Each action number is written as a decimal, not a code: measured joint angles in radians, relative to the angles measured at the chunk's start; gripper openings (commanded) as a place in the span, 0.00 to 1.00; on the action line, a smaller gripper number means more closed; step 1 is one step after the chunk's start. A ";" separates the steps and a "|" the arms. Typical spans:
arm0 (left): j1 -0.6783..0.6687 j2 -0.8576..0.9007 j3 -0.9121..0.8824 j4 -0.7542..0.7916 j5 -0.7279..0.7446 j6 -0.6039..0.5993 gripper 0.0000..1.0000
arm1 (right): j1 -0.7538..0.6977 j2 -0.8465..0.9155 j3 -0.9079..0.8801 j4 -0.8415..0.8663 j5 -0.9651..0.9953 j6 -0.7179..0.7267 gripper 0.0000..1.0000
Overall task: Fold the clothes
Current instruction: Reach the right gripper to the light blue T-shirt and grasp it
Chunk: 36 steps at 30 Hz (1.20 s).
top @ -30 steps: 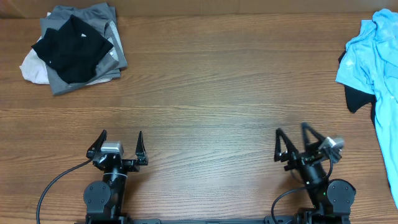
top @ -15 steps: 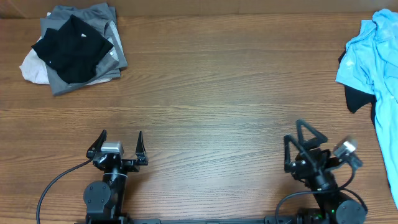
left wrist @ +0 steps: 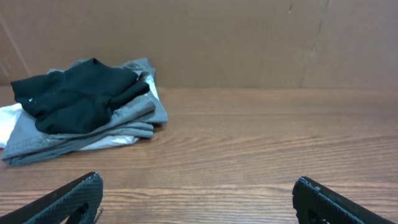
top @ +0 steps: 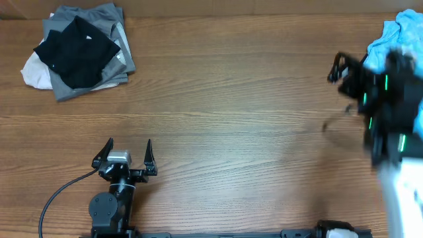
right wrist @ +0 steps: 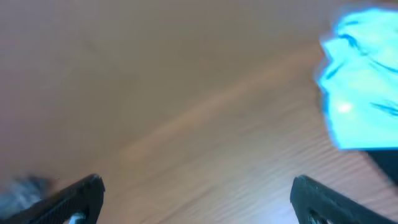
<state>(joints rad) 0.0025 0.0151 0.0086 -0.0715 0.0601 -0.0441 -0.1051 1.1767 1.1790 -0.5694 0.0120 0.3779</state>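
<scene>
Blur over right gripper (right wrist: 196, 186), blue shirt (right wrist: 360, 106) cropped

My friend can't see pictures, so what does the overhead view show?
A pile of clothes, black over grey and off-white, lies at the far left corner of the table. The left gripper sits open near the front edge; the blurred right arm is beside a sky-blue shirt.

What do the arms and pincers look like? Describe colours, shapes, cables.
The left arm is black, the right one black and white. The left pincer has two slim pointed black fingers, a silver-grey block behind, and a black cable off its base. The right arm is blurred, with green lights; the right pincer matches.
</scene>
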 measured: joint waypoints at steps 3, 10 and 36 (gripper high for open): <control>0.000 0.000 0.000 0.000 0.000 0.000 1.00 | -0.049 0.293 0.286 -0.230 0.026 -0.057 1.00; 0.000 0.000 0.000 0.001 0.000 0.000 1.00 | -0.133 0.639 0.610 -0.406 0.053 -0.151 1.00; 0.000 0.000 0.000 0.001 0.000 0.000 1.00 | -0.227 1.043 0.634 -0.274 0.212 -0.446 0.86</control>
<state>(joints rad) 0.0025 0.0151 0.0086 -0.0708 0.0605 -0.0441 -0.3321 2.2196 1.8126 -0.8433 0.2245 -0.0677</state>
